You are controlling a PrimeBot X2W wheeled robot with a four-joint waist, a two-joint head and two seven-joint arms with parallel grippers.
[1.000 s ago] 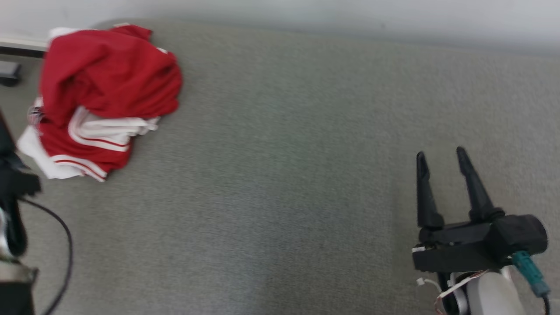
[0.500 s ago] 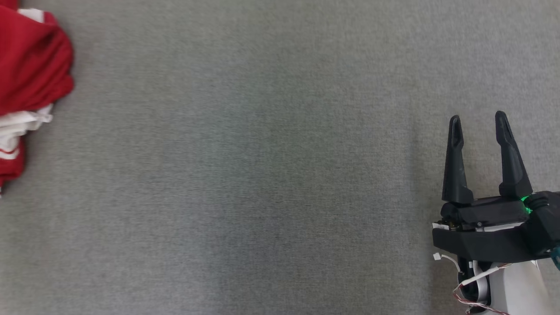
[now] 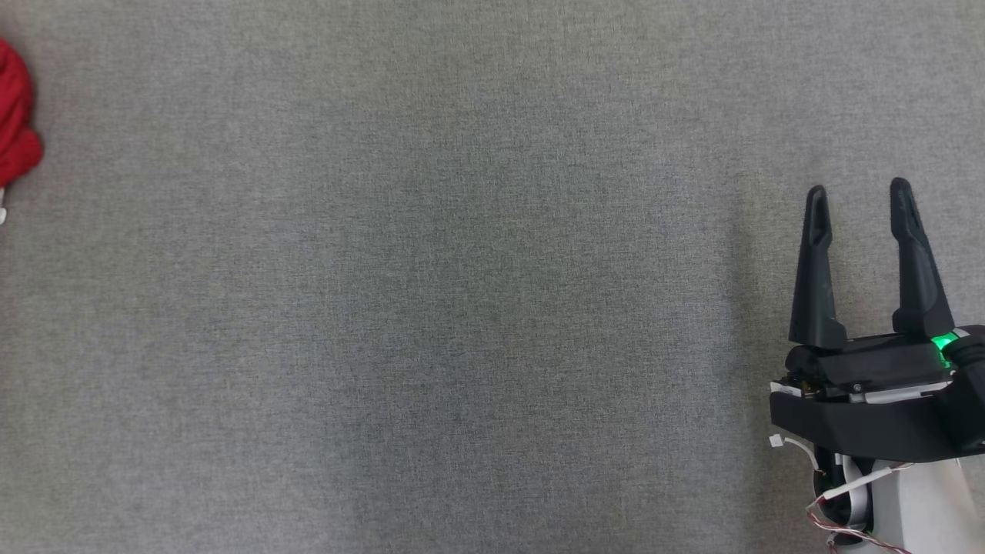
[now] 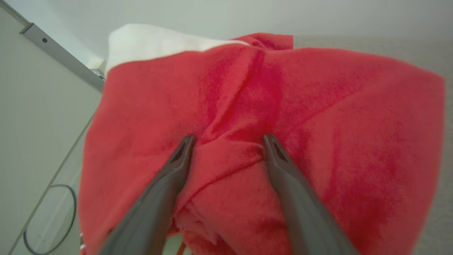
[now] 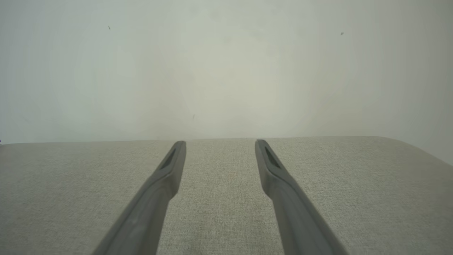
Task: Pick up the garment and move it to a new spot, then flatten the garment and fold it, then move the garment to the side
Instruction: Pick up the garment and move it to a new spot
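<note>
Left gripper is spread wide, nothing pinched. The red-and-white garment is a crumpled heap right ahead of the tips, and a fold sits between them. Touching or just short, can't tell. Looks lined up for the pickup. Right gripper is also spread and empty over the bare grey surface, garment well off to its left. Probably parked clear until flattening.

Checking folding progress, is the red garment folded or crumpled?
Crumpled: the garment sits heaped in loose creases, not flat, with the open left claw at it.
</note>
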